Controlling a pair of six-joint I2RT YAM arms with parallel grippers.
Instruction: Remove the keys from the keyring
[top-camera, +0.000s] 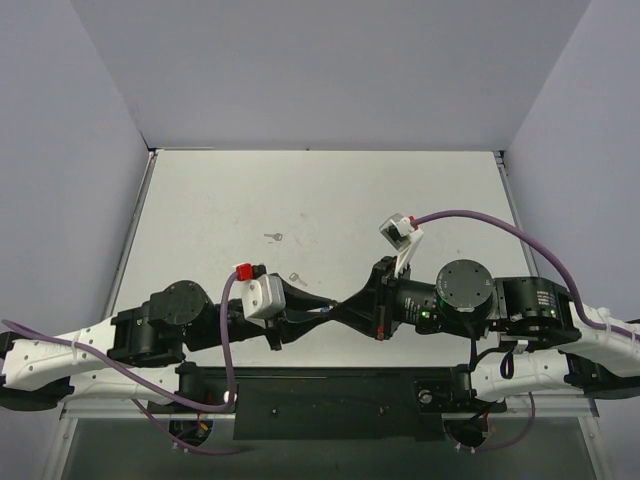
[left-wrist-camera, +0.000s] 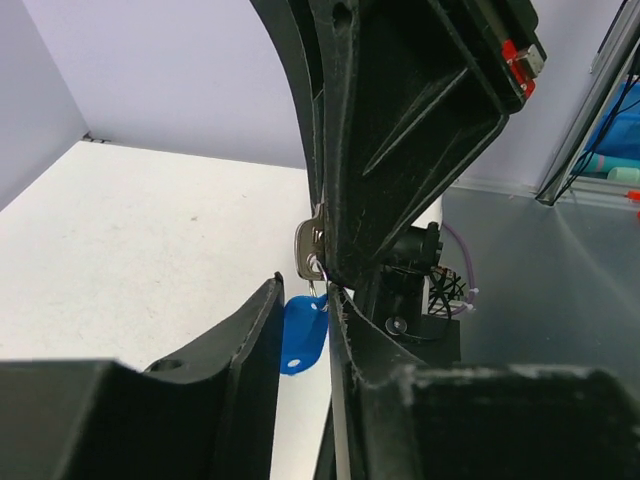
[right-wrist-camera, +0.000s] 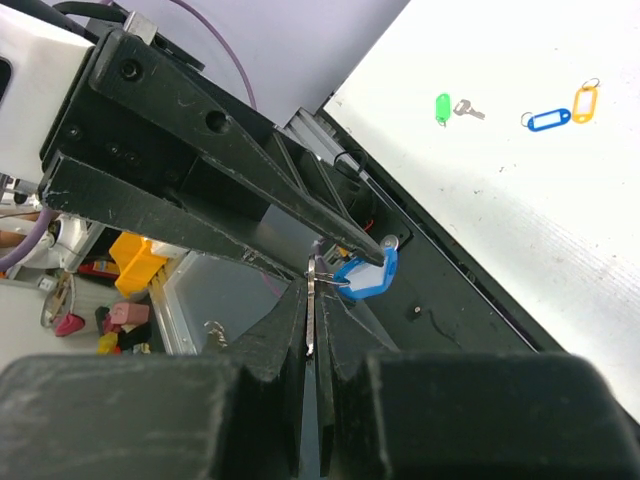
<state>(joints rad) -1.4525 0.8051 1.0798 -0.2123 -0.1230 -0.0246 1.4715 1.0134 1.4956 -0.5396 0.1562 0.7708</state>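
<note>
Above table (top-camera: 330, 195), left end effector (left-wrist-camera: 303, 300) closing around oblong blue tag (right-wrist-camera: 368, 277), right end effector (right-wrist-camera: 312, 290) clamping flat silvery key (left-wrist-camera: 308, 245)

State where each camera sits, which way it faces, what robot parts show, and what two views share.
Top external: above, behind the bases, facing down on the table; both arms show, left gripper and right gripper tip to tip.
Left wrist: on the left arm, facing along its own fingers toward the right gripper and a key.
Right wrist: on the right arm, facing along its own fingers toward the left gripper and the table beyond.
Shared: both wrist views show the blue tag between the grippers.
</note>
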